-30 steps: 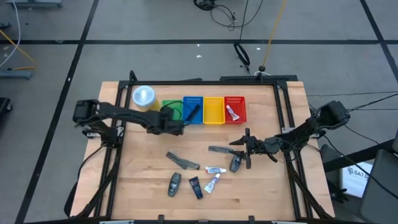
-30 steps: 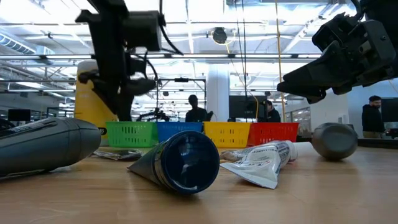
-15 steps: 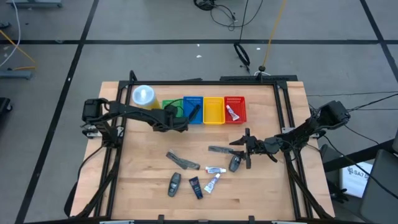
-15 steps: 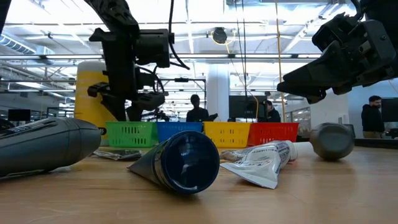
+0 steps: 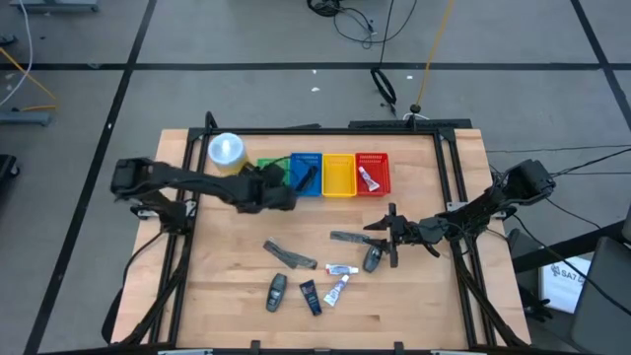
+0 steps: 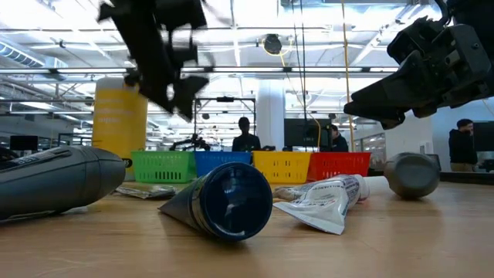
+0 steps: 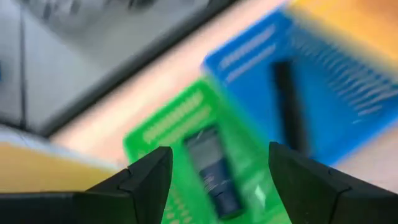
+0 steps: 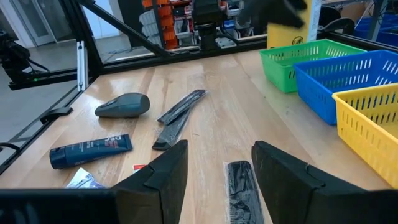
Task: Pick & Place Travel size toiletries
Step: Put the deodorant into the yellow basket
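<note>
High view: the left claw (image 5: 268, 189) hangs over the green plastic basket (image 5: 267, 168) at the 11 o'clock part of the wooden tabletop (image 5: 227, 286), just beside the tall yellow canister with a white lid (image 5: 227, 152). Left wrist view: its two dark fingers (image 7: 146, 180) are spread apart with nothing between them, and below lies a dark blue tube (image 7: 214, 168) inside the green basket. A dark stick (image 7: 290, 106) lies in the adjoining blue plastic basket (image 7: 336, 81).

The yellow plastic basket (image 5: 339, 175) and the red plastic basket (image 5: 373, 172) complete the row toward 12 o'clock; a small white tube (image 5: 367, 178) lies in the red one.

The right claw (image 5: 390, 237) is at the 3 o'clock side of the tabletop centre, fingers spread, holding nothing. A dark grey oval stick (image 5: 373, 259) lies just beside it, and a flat dark comb-like sachet (image 5: 348, 238) lies at its 9 o'clock.

Remaining toiletries on the tabletop, toward 6 o'clock:
- two flat dark grey sachets, one lying across the other, near the centre;
- two small white tubes (image 5: 342, 269) and (image 5: 337, 289), close together;
- a second dark blue tube (image 5: 310, 296);
- a second dark grey oval stick (image 5: 277, 292) just beside it.

Low view: people (image 6: 245, 137) stand in the room behind the tabletop.
</note>
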`<state>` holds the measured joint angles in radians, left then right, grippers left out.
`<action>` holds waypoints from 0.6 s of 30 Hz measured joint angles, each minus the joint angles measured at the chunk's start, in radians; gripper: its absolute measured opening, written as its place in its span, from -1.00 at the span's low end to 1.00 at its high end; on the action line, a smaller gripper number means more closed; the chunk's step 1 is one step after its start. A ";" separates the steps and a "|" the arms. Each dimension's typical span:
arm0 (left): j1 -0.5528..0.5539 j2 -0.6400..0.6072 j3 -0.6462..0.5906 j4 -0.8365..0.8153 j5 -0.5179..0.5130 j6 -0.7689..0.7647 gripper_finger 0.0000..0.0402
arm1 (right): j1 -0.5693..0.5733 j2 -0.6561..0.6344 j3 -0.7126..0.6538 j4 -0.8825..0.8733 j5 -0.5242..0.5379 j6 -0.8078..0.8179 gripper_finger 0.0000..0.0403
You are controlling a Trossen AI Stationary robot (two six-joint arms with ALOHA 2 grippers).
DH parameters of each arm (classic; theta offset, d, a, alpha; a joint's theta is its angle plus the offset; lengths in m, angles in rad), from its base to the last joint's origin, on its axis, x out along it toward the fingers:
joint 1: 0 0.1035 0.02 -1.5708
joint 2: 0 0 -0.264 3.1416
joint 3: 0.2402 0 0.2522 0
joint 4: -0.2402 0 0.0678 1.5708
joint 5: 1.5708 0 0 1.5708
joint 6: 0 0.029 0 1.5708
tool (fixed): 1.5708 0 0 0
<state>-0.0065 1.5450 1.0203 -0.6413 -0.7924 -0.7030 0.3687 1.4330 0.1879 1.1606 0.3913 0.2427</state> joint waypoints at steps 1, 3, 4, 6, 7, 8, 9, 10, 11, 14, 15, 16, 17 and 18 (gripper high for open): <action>-0.031 -0.022 0.000 0.036 -0.025 0.039 0.27 | 0.000 0.000 0.000 -0.001 0.000 0.000 -0.15; -0.098 -0.053 0.000 0.097 -0.068 0.118 0.24 | 0.002 0.000 0.000 -0.009 0.000 0.000 -0.15; -0.133 -0.058 0.000 0.131 -0.089 0.158 0.23 | 0.006 0.000 0.000 -0.014 0.000 -0.001 -0.15; -0.205 -0.055 0.000 0.193 -0.126 0.229 0.20 | 0.019 0.000 0.000 -0.025 -0.002 -0.013 -0.15; -0.238 -0.053 0.000 0.210 -0.140 0.255 0.18 | 0.026 0.000 0.000 -0.028 -0.002 -0.022 -0.15; -0.269 -0.043 0.000 0.230 -0.154 0.273 0.17 | 0.031 0.000 0.000 -0.027 -0.003 -0.027 -0.15; -0.297 -0.029 0.000 0.257 -0.168 0.281 0.16 | 0.034 0.000 0.000 -0.024 -0.004 -0.029 -0.15; -0.323 -0.016 0.001 0.266 -0.178 0.282 0.14 | 0.033 0.000 0.000 -0.017 -0.004 -0.032 -0.15; -0.344 -0.001 -0.001 0.267 -0.182 0.278 0.13 | 0.032 0.000 0.000 0.001 -0.004 -0.035 -0.15; -0.387 0.048 -0.020 0.347 -0.186 0.254 0.11 | 0.024 -0.010 0.001 0.014 -0.107 -0.094 -0.15; -0.396 0.063 -0.033 0.371 -0.185 0.245 0.10 | 0.020 -0.019 0.005 0.001 -0.151 -0.123 -0.15; -0.400 0.080 -0.045 0.398 -0.183 0.235 0.09 | 0.016 -0.030 0.017 -0.018 -0.189 -0.141 -0.14; -0.400 0.100 -0.057 0.443 -0.180 0.226 0.09 | 0.011 -0.048 0.031 -0.054 -0.214 -0.152 -0.13; -0.400 0.118 -0.071 0.488 -0.175 0.218 0.09 | 0.003 -0.073 0.049 -0.113 -0.240 -0.154 -0.11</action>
<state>-0.4060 1.6635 0.9494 -0.1535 -0.9679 -0.4850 0.3713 1.3599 0.2370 1.0472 0.1510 0.0883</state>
